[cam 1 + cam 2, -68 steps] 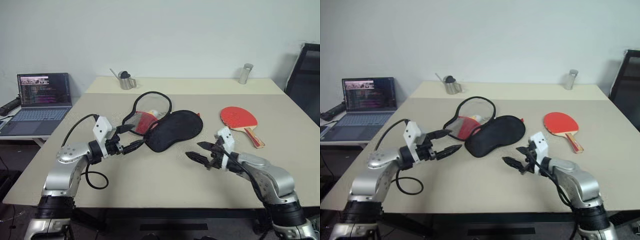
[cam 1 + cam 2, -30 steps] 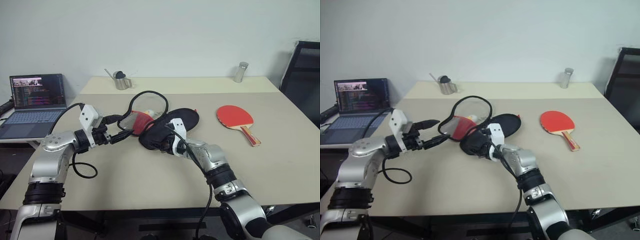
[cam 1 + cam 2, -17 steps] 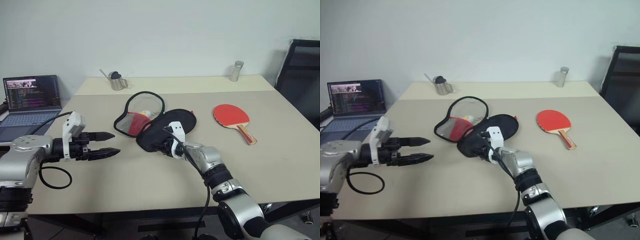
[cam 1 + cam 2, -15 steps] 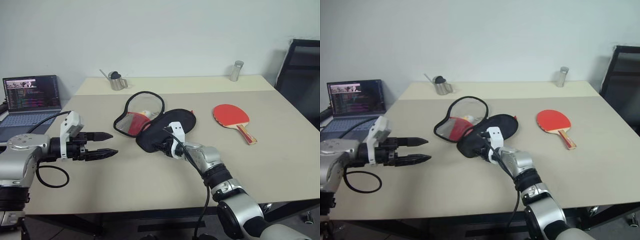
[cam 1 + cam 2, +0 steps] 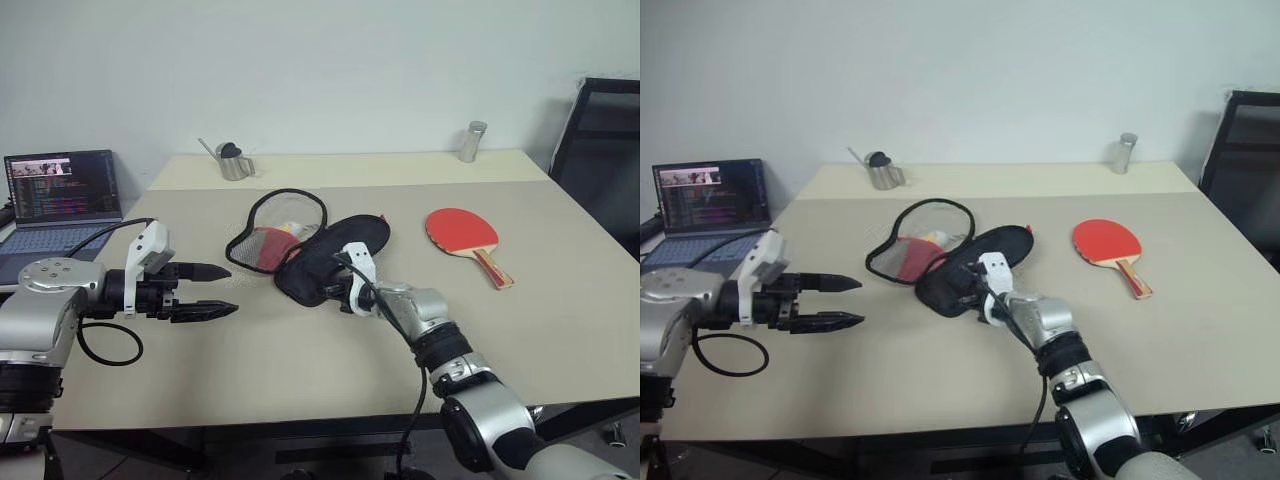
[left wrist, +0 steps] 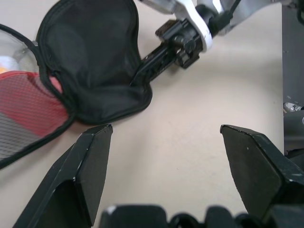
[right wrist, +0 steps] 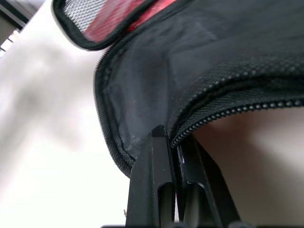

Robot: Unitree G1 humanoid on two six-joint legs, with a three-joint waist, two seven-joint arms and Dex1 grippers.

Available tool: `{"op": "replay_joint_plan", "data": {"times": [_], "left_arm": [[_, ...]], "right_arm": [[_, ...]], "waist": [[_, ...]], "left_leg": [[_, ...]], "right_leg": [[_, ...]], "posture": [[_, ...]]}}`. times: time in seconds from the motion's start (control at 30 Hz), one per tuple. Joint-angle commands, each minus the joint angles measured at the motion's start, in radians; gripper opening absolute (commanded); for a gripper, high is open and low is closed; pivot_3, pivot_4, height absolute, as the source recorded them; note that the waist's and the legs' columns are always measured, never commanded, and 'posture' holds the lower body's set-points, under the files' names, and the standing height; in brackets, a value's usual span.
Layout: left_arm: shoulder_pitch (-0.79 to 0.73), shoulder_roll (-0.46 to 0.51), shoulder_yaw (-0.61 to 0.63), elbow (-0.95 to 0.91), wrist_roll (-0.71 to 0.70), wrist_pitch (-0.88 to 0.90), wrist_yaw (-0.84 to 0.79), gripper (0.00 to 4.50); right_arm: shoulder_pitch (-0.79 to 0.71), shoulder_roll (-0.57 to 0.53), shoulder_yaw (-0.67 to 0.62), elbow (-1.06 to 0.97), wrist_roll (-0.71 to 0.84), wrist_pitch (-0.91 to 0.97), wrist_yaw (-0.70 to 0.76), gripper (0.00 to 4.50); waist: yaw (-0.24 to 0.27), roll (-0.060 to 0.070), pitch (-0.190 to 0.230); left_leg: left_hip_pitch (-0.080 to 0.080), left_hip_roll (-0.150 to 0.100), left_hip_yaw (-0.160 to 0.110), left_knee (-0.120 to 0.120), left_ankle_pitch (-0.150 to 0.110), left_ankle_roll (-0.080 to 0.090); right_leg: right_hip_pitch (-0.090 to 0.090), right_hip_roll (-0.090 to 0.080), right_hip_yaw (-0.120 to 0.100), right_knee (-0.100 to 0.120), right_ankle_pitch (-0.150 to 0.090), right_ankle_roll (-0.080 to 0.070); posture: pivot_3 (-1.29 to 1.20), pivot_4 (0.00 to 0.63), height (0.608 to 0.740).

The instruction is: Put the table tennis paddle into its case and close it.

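The case (image 5: 335, 253) lies unzipped at mid-table, black half toward me, its red mesh flap (image 5: 262, 243) spread out to the left. My right gripper (image 5: 327, 289) is shut on the black half's near zipper edge (image 7: 223, 114); the right wrist view shows both fingers (image 7: 156, 180) pinching the fabric. Well left of the case, my left gripper (image 5: 232, 290) hovers open over bare table and holds nothing; its wrist view looks across at the case (image 6: 95, 61) and the right gripper (image 6: 147, 71). The table tennis paddle (image 5: 462, 230) lies red face up at the right, handle toward me.
An open laptop (image 5: 62, 190) sits on a low stand off the table's left side. A metal pitcher (image 5: 232, 162) and a metal shaker (image 5: 472, 141) stand along the far edge. A black chair (image 5: 600, 140) is at the right.
My right gripper has shut on the case's near edge. The left gripper has drawn back left, away from the red flap, still open.
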Motion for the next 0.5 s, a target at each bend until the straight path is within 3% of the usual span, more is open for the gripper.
{"op": "replay_joint_plan", "data": {"times": [0.03,0.3,0.5], "left_arm": [[-0.023,0.002,0.014,-0.035,-0.013,-0.006,-0.011,3.98],[-0.073,-0.021,-0.011,-0.016,-0.01,-0.009,-0.025,3.98],[-0.102,-0.033,-0.028,0.006,-0.003,-0.02,-0.036,3.98]], "right_arm": [[0.037,-0.048,0.007,-0.137,0.014,0.084,0.035,0.03],[0.188,-0.218,0.055,-0.463,0.06,0.315,0.118,0.03],[0.209,-0.328,0.079,-0.508,0.064,0.349,0.175,0.03]], "waist": [[0.0,0.0,0.0],[0.004,0.0,0.0],[0.003,-0.001,0.0]], "left_leg": [[0.0,0.0,0.0,0.0,0.0,0.0],[0.0,0.0,0.0,0.0,0.0,0.0],[0.0,0.0,0.001,0.0,0.0,0.0]], "right_leg": [[0.0,0.0,0.0,0.0,0.0,0.0],[0.0,0.0,0.0,0.0,0.0,0.0],[0.0,0.0,-0.001,0.0,0.0,0.0]], "posture": [[0.0,0.15,0.74],[0.0,0.15,0.74],[0.0,0.15,0.74]]}}
